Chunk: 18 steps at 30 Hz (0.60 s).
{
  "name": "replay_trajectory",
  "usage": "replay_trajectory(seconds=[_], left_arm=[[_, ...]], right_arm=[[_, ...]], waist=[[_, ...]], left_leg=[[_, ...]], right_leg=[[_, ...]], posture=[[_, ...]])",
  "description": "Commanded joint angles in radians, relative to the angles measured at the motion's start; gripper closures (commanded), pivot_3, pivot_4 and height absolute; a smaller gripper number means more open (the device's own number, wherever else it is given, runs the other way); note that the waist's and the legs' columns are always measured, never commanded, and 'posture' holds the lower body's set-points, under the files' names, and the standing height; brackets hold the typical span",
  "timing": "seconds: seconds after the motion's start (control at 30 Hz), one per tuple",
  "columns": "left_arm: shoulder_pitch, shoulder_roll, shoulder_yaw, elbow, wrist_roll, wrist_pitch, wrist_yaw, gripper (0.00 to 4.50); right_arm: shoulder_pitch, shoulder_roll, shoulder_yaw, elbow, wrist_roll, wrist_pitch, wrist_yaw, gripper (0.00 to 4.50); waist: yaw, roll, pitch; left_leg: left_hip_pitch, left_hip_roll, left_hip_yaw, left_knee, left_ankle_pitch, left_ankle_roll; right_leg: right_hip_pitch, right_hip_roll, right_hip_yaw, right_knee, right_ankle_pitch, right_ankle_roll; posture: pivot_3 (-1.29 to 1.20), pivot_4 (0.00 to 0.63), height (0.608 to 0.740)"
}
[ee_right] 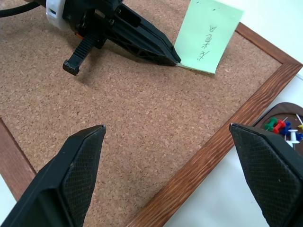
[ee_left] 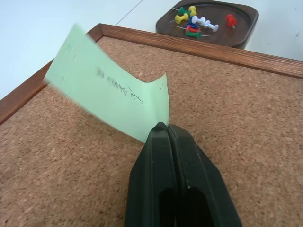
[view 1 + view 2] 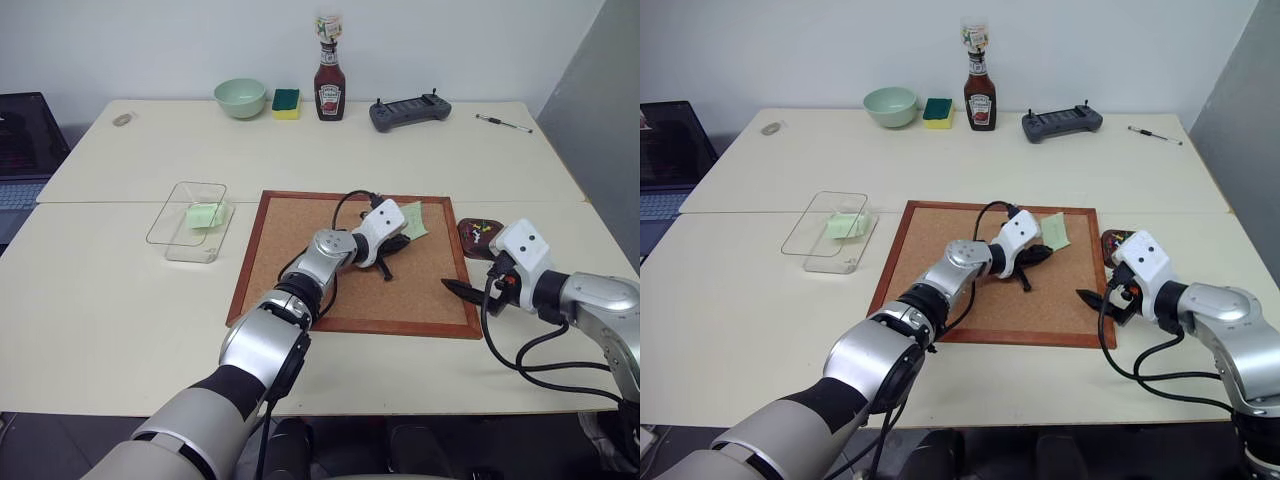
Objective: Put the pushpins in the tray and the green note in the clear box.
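Observation:
The green note (image 2: pixel 109 92) has handwriting on it and lies at the far right corner of the corkboard (image 3: pixel 330 290). My left gripper (image 2: pixel 163 127) is shut on the note's near corner, and the rest of the paper curls up off the cork. The dark reddish-brown tray (image 2: pixel 246 28) stands just past the board's right edge and holds several pushpins (image 2: pixel 194 23) in red, green, yellow, blue and white. My right gripper (image 1: pixel 166 127) hangs open over the board's right edge, near the tray, with nothing between its fingers. The clear box (image 3: pixel 165 225) sits left of the board with another green note (image 3: pixel 205 215) inside.
Along the table's far edge stand a pale green bowl (image 3: pixel 240 97), a green-and-yellow sponge (image 3: pixel 286 102), a ketchup bottle (image 3: pixel 329 85), a grey controller (image 3: pixel 409 110) and a pen (image 3: pixel 503 123). A laptop (image 3: pixel 25 150) sits at the far left.

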Motion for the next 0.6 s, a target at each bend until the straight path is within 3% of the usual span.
replay_trajectory(seconds=[0.03,0.4,0.6], left_arm=[[-0.036,0.019,0.037,-0.024,-0.013,-0.016,0.014,4.47],[-0.024,0.093,0.120,-0.129,-0.061,-0.023,-0.020,4.47],[0.089,0.138,0.128,-0.414,-0.110,0.087,-0.064,4.47]], right_arm=[[-0.018,-0.004,-0.007,-0.032,0.014,-0.003,-0.007,0.05],[-0.040,0.002,0.011,-0.016,0.013,-0.013,-0.005,0.05],[-0.071,0.025,0.037,-0.024,0.037,-0.032,0.020,0.05]], waist=[[0.000,0.000,0.000],[0.000,0.000,0.000],[-0.004,0.000,0.000]], left_leg=[[0.000,0.000,0.000,0.000,0.000,0.000],[0.000,0.000,0.000,0.000,0.000,0.000],[0.000,0.000,-0.001,0.000,0.000,0.000]], right_leg=[[0.000,0.000,0.000,0.000,0.000,0.000],[0.000,0.000,0.000,0.000,0.000,0.000],[0.000,0.000,0.000,0.000,0.000,0.000]], posture=[[0.00,0.150,0.740],[0.00,0.150,0.740],[0.00,0.150,0.740]])
